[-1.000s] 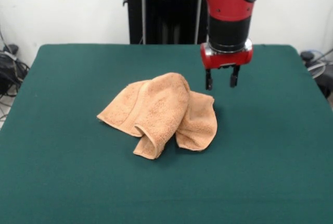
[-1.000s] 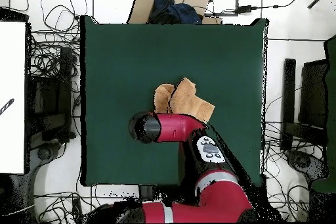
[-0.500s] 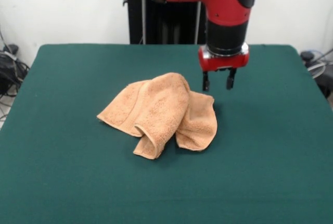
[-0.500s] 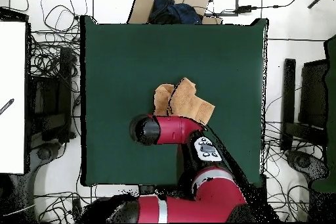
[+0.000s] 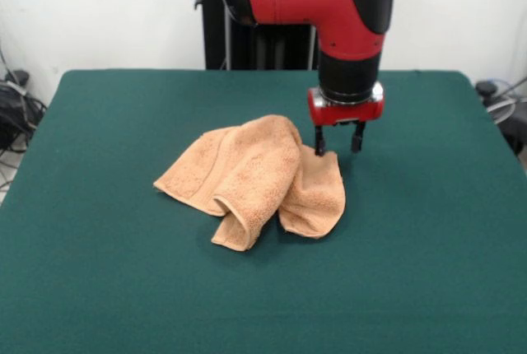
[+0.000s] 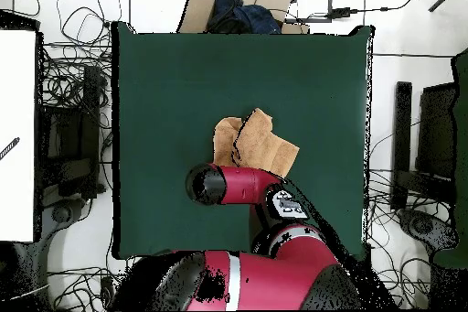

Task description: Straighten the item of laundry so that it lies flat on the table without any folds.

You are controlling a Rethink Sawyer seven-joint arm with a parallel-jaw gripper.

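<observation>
The towel [image 5: 251,177] lies crumpled and folded over itself mid-tabletop [image 5: 99,288], nothing yet flattened, while the hand [image 5: 337,144], fingers apart and empty, hangs at its far right corner, so all straightening remains.

Wall: we see plain white wall [image 5: 107,8].
Floor: we spot tangled cables [image 6: 69,98].
Far side: a cardboard box [image 6: 239,2] sits there.
</observation>
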